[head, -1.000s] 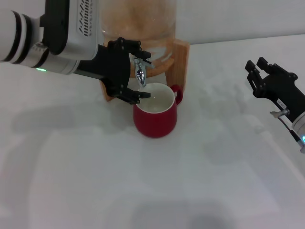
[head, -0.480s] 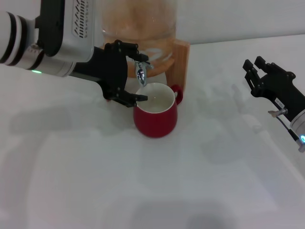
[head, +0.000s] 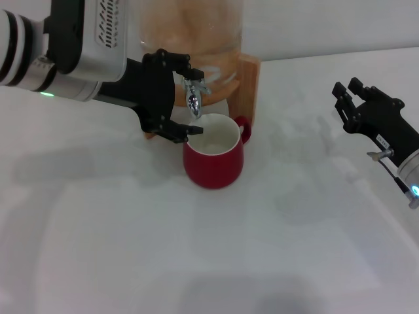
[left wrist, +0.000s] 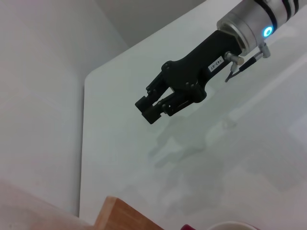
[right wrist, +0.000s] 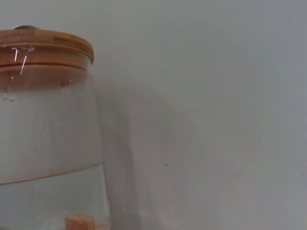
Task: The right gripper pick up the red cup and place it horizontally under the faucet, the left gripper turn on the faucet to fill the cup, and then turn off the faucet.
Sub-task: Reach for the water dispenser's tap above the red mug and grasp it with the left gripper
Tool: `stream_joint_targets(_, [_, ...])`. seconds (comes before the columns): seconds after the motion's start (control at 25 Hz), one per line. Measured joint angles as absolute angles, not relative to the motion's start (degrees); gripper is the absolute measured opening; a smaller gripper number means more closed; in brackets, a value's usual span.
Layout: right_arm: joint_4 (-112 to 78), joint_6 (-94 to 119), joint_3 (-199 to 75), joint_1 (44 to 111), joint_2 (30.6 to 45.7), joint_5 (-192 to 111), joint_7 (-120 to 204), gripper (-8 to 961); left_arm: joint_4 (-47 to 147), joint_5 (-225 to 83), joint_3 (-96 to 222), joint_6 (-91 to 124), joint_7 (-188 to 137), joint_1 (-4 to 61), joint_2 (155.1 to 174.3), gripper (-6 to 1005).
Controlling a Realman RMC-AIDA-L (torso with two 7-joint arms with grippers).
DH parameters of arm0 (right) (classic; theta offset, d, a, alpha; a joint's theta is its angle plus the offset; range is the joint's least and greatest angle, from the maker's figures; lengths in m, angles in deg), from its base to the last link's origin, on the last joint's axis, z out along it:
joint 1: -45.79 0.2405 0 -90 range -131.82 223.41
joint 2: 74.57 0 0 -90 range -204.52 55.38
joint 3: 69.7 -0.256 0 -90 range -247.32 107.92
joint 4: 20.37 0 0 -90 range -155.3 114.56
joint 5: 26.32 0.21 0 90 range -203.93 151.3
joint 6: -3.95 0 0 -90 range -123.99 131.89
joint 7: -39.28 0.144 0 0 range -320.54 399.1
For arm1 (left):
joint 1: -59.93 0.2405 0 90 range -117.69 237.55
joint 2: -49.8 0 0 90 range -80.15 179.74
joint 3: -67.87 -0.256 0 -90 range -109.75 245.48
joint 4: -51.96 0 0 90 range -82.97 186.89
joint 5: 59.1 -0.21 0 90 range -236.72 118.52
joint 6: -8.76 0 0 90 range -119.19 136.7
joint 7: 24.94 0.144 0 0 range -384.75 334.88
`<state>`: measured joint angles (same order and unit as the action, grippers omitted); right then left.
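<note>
Over the last sec the left gripper [head: 178, 95] has edged up w/ open fingers bracketing the faucet [head: 193, 95], nothing clamped, red cup [head: 213, 159] upright below; right gripper [head: 357, 108] idle, empty, so lever work is prob. underway.

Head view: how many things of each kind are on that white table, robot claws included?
Robot grippers: 2, left gripper, right gripper
Cups: 1, red cup
Glass dispensers: 1, glass jar with faucet
Wooden stands: 1, wooden stand
Total: 5
</note>
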<state>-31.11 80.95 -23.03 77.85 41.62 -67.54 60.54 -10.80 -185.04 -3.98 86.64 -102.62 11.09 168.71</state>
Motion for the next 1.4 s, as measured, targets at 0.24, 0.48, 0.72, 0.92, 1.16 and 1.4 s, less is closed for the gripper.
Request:
stream_joint_targets(0.24, [-31.3, 81.3, -23.0, 77.9, 41.62, -67.5, 60.5, 295, -13.0, -185.0, -3.9, 87.0, -103.3, 12.4, 168.76, 874])
stream_joint_targets(0.48, [-31.4, 81.9, -23.0, 78.1, 41.62, -67.6, 60.7, 295, -15.4, -184.5, -3.9, 88.3, -104.2, 14.4, 168.83, 874])
stream_joint_targets(0.72, [-31.9, 82.0, -23.0, 78.5, 41.62, -68.0, 60.8, 295, -16.3, -182.3, -4.6, 88.6, -104.2, 16.5, 169.05, 874])
stream_joint_targets(0.92, [-32.0, 82.1, -23.0, 78.5, 41.62, -68.3, 61.0, 295, -15.7, -180.3, -4.7, 88.4, -103.6, 17.2, 169.15, 873])
stream_joint_targets(1.16, [-32.1, 82.4, -23.0, 78.5, 41.62, -68.6, 61.1, 295, -14.5, -179.2, -5.8, 88.2, -102.9, 17.2, 169.15, 873])
stream_joint_targets(1.4, [-32.1, 82.6, -23.0, 78.2, 41.62, -68.8, 61.1, 295, -12.9, -179.2, -6.1, 87.7, -102.7, 17.0, 169.15, 873])
